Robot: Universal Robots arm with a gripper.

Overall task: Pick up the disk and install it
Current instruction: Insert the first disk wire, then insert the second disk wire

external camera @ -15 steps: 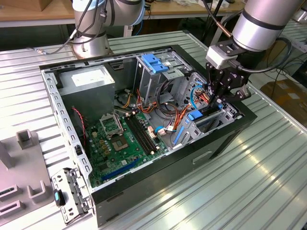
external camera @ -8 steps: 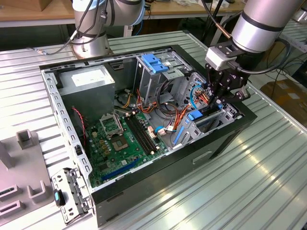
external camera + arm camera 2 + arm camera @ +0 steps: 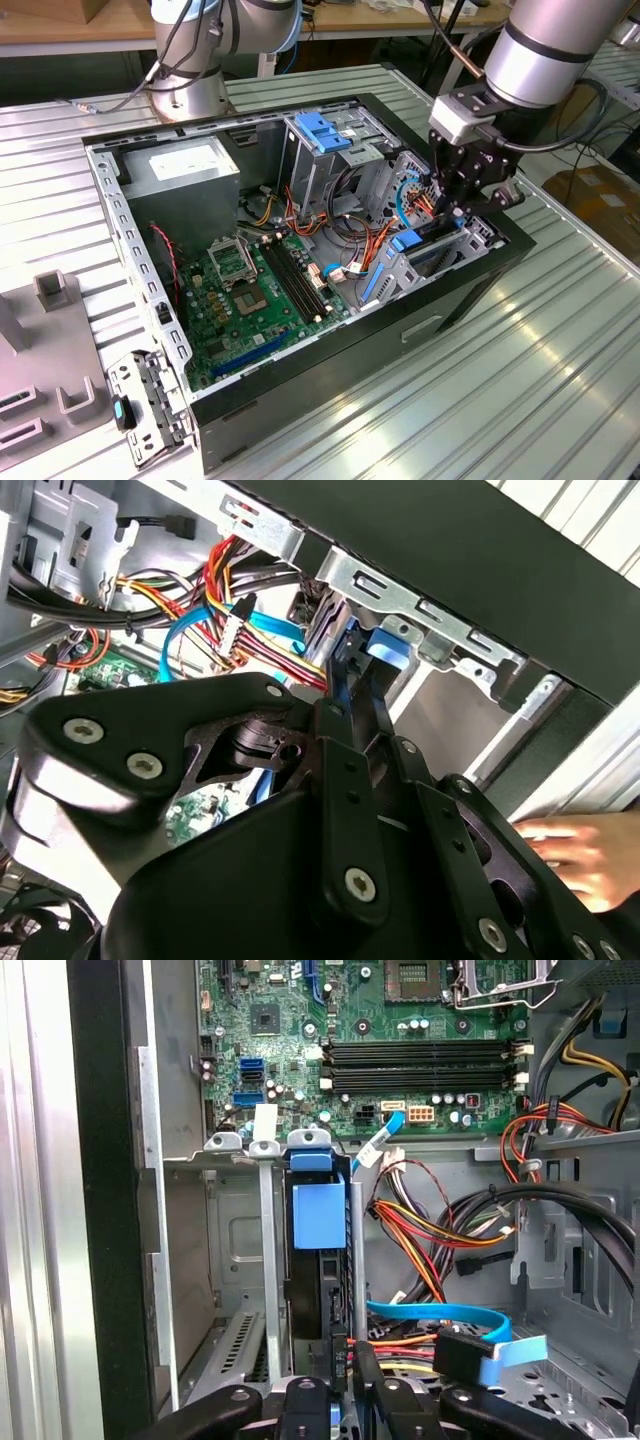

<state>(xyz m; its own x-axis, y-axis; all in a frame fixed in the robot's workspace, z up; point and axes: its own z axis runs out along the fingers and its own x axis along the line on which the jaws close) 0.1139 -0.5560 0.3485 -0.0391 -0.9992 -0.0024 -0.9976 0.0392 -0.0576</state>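
One arm is at work, its black gripper (image 3: pixel 462 200) lowered into the open black computer case (image 3: pixel 330 380) lying on the ribbed metal bench (image 3: pixel 520 380), over the drive bay at the exterior view's right.

The disk (image 3: pixel 318 1260), a flat hard drive in a bright blue plastic carrier, stands on edge in a slot of the grey metal drive bay (image 3: pixel 240 1260), seen in the first wrist view with its blue end tab uppermost. We judge it partly seated, not yet home. The jaws appear narrow and closed on the disk's near edge; the contact itself is partly hidden, so we hold this loosely.

A green motherboard (image 3: pixel 250 290) lies beyond the bay. Red, yellow and orange power cables (image 3: pixel 430 1220) and a flat blue data cable (image 3: pixel 440 1312) run just beside the slot. A person's hand (image 3: pixel 580 850) rests near the case in the second wrist view.

To do this step well, we judge the carrier must stay square to the slot rails, pressure should run straight along the slot, and the cables should stay clear of the carrier.
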